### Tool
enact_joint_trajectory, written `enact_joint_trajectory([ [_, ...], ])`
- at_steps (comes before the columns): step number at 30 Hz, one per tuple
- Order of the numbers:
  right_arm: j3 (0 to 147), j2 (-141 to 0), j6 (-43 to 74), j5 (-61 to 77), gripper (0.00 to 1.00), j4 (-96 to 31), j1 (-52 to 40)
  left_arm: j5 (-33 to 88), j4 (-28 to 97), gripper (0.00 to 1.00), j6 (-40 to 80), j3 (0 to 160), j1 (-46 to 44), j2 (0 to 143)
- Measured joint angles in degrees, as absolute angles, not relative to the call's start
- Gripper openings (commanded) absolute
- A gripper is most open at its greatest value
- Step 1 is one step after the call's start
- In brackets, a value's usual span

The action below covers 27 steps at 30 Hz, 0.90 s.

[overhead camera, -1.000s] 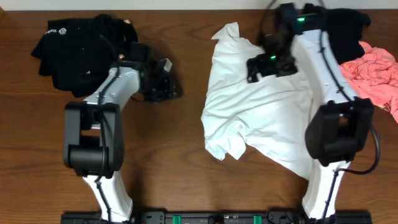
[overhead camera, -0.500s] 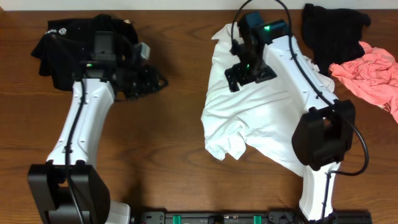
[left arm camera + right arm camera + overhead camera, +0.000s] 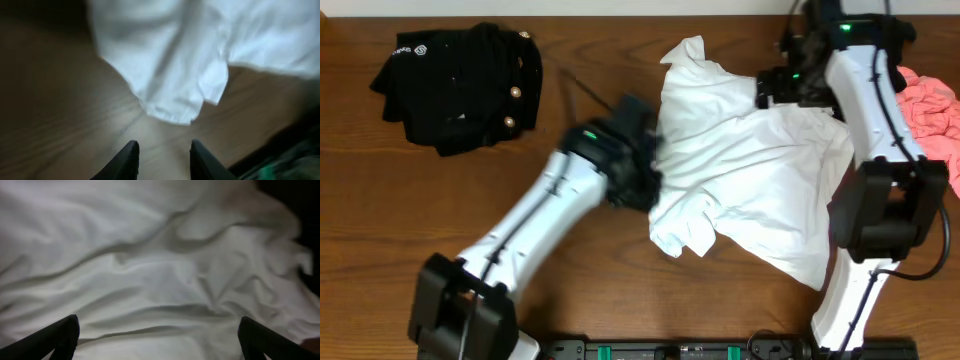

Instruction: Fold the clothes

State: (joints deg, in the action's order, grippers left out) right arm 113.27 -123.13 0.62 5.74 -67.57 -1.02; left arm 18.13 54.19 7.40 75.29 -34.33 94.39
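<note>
Rumpled white T-shirt (image 3: 750, 180), soft creased cloth, at 3 o'clock on the dark wood-grain table (image 3: 580, 300).
Left gripper (image 3: 163, 146) at its 9 o'clock edge, parted, empty; right gripper (image 3: 157, 323) spread wide over its 1 o'clock folds.

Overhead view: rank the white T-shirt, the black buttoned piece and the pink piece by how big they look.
1. White T-shirt, clearly the largest.
2. Black buttoned piece.
3. Pink piece, smallest as seen. The right arm and the frame edge hide part of it, so its place below the black one is unsure.
</note>
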Motion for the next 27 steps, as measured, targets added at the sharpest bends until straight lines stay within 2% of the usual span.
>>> enact_joint_trajectory([
  [5, 113.3, -123.13, 0.62, 6.61, 0.99, -67.4, 1.76, 9.32, 54.08, 0.34, 5.34, 75.11, -45.6, 94.41],
  [8, 113.3, -123.13, 0.62, 6.92, 0.99, -67.42, 1.98, 5.54, 53.12, 0.34, 4.67, 74.74, -49.06, 94.89],
  [18, 113.27, -123.13, 0.62, 7.49, 0.99, -67.4, 1.63, 2.63, 48.84, 0.34, 6.46, 73.67, -50.48, 102.08],
  [27, 113.27, -123.13, 0.6, 7.53, 0.99, -67.44, 1.63, 3.64, 45.54, 0.34, 7.33, 73.58, -55.22, 102.59],
])
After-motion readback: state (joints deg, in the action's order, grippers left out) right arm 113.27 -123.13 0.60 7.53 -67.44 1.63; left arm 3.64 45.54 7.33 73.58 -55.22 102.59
